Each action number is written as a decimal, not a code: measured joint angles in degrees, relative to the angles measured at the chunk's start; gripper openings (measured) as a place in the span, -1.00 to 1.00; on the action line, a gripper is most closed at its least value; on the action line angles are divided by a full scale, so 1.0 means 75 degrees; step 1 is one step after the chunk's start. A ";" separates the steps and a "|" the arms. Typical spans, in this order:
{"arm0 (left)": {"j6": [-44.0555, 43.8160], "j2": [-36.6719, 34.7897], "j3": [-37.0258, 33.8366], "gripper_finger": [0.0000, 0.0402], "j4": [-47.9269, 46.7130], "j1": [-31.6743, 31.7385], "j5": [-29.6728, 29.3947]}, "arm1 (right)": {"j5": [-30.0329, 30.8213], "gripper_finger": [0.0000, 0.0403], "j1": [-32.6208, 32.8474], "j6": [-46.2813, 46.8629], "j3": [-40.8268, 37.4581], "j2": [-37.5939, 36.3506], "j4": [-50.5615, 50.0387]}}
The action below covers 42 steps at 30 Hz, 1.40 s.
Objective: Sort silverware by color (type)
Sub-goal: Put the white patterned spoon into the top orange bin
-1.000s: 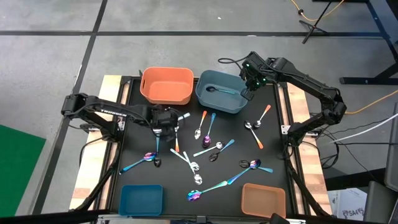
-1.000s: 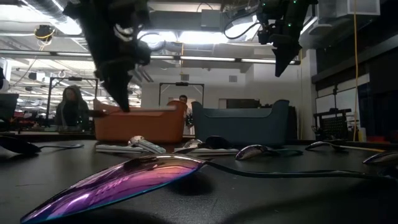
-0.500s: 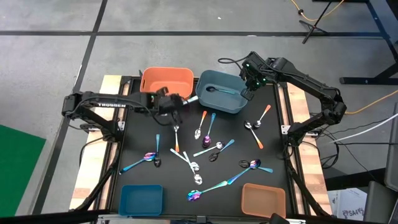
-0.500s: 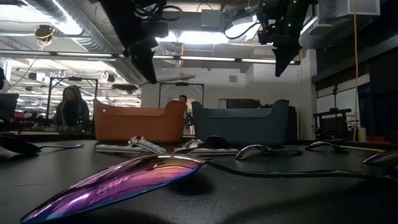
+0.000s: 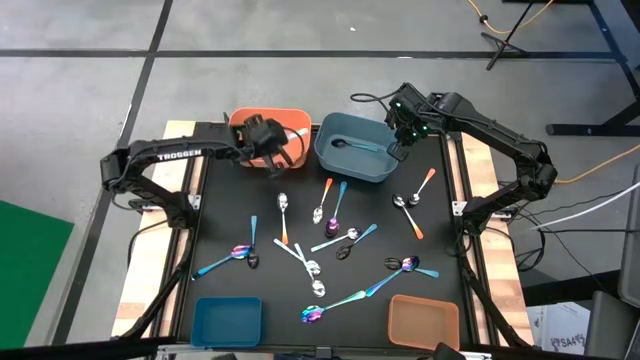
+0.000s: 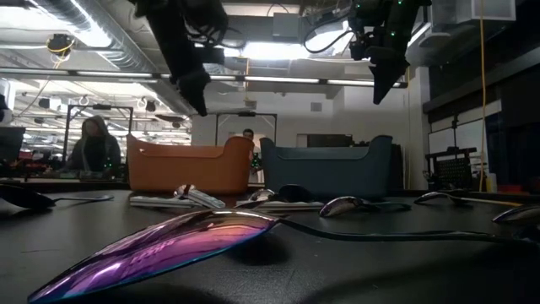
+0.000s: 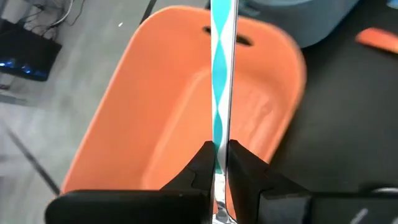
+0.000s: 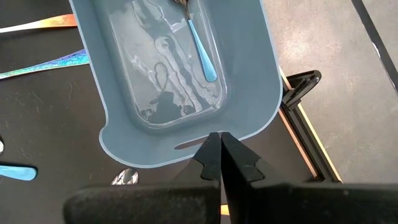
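Teal-handled spoon [image 7: 222, 74] pinched between left gripper [image 7: 216, 163] fingers [image 7: 200, 163] above orange bin [image 7: 155, 124]

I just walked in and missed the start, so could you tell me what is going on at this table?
The robot is sorting spoons into bins. The left tool is shut on a teal-handled spoon and holds it over the orange bin. The right tool is shut and empty, hovering at the rim of the blue-grey bin, which already holds one blue-handled spoon. Many spoons lie scattered on the black table, and two smaller bins sit at its near edge.
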 joint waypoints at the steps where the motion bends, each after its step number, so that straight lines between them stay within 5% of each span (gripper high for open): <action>1: 0.0116 0.0007 0.0000 -0.88 0.0000 0.0139 -0.0001 | 0.0000 -1.00 0.0002 0.0000 0.0000 0.0000 0.0000; 15: 0.0837 0.0976 -0.0006 -0.88 0.0327 0.1564 0.0676 | 0.0000 -1.00 0.0002 0.0000 0.0000 0.0000 0.0006; 26: 0.1551 0.2318 -0.0008 -0.88 0.0695 0.1887 0.1133 | 0.0000 -1.00 0.0002 0.0001 0.0000 0.0000 0.0006; 42: 0.1551 0.2920 -0.0009 -0.88 0.0854 0.1916 0.1074 | -0.0002 -1.00 0.0000 0.0001 0.0000 0.0000 0.0006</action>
